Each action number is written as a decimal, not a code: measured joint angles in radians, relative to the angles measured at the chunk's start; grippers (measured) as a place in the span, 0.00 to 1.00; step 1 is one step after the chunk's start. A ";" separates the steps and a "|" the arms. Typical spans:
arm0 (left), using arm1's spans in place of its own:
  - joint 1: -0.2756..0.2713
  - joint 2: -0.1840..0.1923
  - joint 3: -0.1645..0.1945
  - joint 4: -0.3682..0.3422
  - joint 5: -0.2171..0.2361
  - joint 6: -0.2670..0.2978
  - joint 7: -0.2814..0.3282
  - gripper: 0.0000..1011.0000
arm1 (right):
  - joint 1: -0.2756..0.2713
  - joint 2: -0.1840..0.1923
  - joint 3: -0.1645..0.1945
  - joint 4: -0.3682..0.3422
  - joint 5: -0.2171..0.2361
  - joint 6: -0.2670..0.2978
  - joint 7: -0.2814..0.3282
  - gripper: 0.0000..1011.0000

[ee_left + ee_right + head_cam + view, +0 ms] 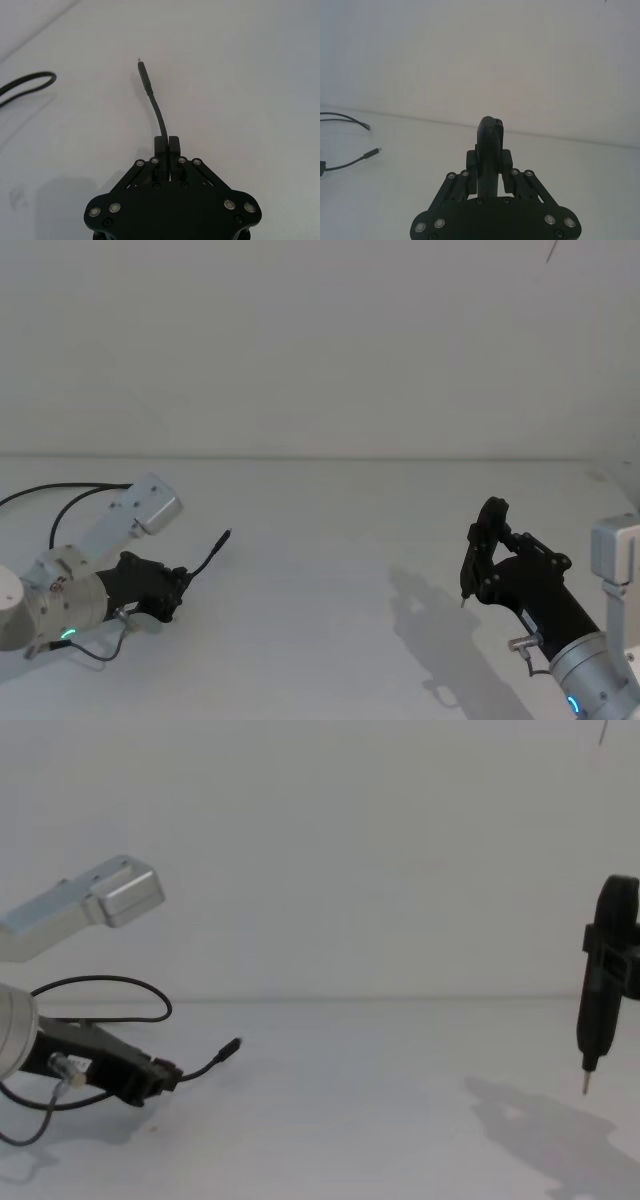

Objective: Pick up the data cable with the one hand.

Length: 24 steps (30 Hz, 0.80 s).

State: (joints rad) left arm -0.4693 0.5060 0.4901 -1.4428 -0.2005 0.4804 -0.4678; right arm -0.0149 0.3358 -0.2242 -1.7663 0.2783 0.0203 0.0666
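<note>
Low over the left of the white table (330, 570), the data cable (156, 107) is pinched in the closed left gripper (167, 142), plug (144, 77) jutting forward, while a black metal-tipped tool (600, 980) is clasped by the raised right gripper (490, 159).

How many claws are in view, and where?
2: left claw low at the left of the table, shut on the data cable; right claw raised at the right, above the table.

Head view high, looking down on table (330, 540); chest view low, side-on; wrist views close; data cable (212, 553) shared, 8 o'clock.
</note>
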 joint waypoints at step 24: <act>-0.053 -0.006 0.056 0.033 -0.011 -0.273 -0.178 0.04 | 0.006 -0.017 0.043 0.022 0.072 -0.176 0.092 0.28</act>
State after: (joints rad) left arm -0.5219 0.5004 0.5459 -1.4095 -0.2115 0.2077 -0.6457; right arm -0.0092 0.3185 -0.1808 -1.7439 0.3508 -0.1555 0.1587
